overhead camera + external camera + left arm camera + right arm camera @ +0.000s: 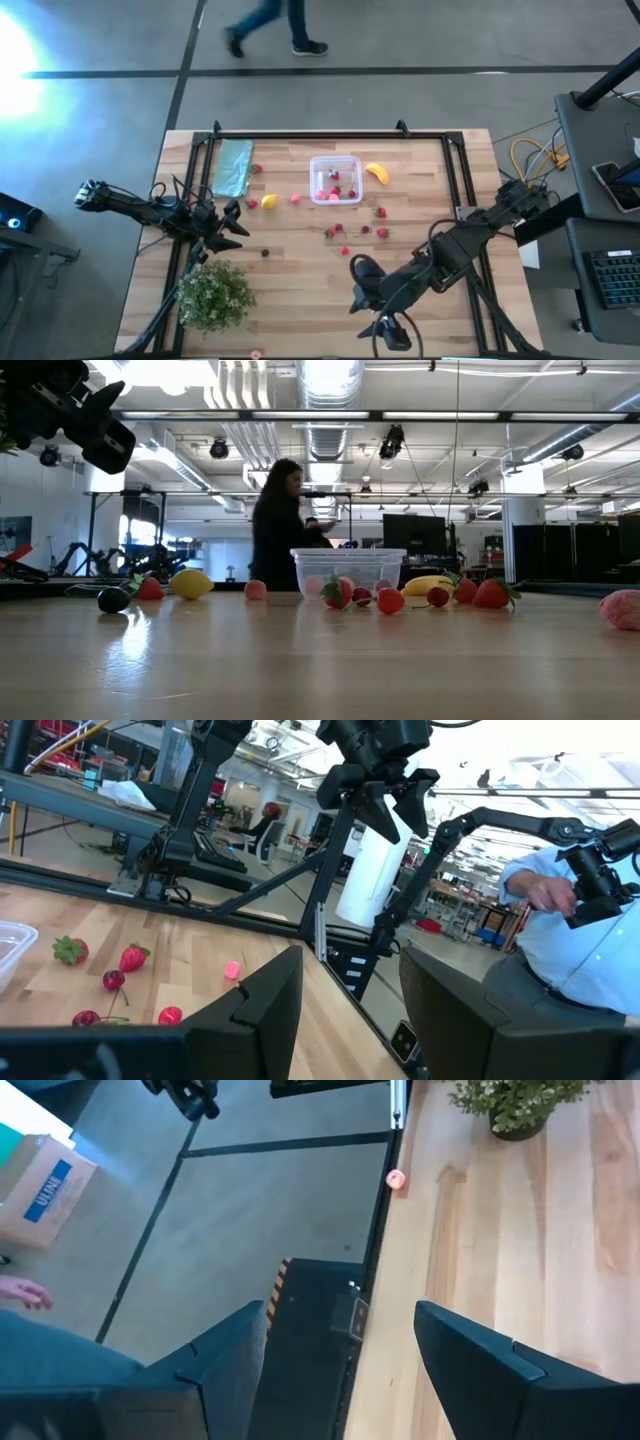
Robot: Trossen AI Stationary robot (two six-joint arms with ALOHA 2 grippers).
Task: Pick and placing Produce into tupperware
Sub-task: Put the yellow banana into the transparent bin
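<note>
The produce point(355, 231) lies scattered over the middle of the worktop point(300, 300): a cluster of red berries just in front of the tupperware point(335, 180), a yellow banana point(377, 173) beside its right wall, a pink piece point(296, 199) and a lemon point(268, 202) to its left, and one dark piece point(265, 252) nearer my left arm. A few red and pink pieces already sit inside the tupperware. I judge these toys light, hard-skinned and prone to roll or squirt sideways under a pinch. Each berry is best taken across its widest part from straight above, the banana across its middle. The leafy tops seen in the low view look too flimsy to hold.

The tupperware is a clear, low-walled box, probably light enough to slide if I knock its rim, so pieces should be released from above its centre.

My left gripper point(236, 222) hangs over the left side of the worktop, near the dark piece and beside the green bush point(214, 293), fingers spread and empty. My right gripper point(362, 285) hangs over the front of the worktop, also spread and empty, pointing toward the front edge where a stray pink piece point(396, 1178) lies.

A teal cloth point(233, 167) lies at the back left. A person point(278, 528) stands beyond the worktop.
</note>
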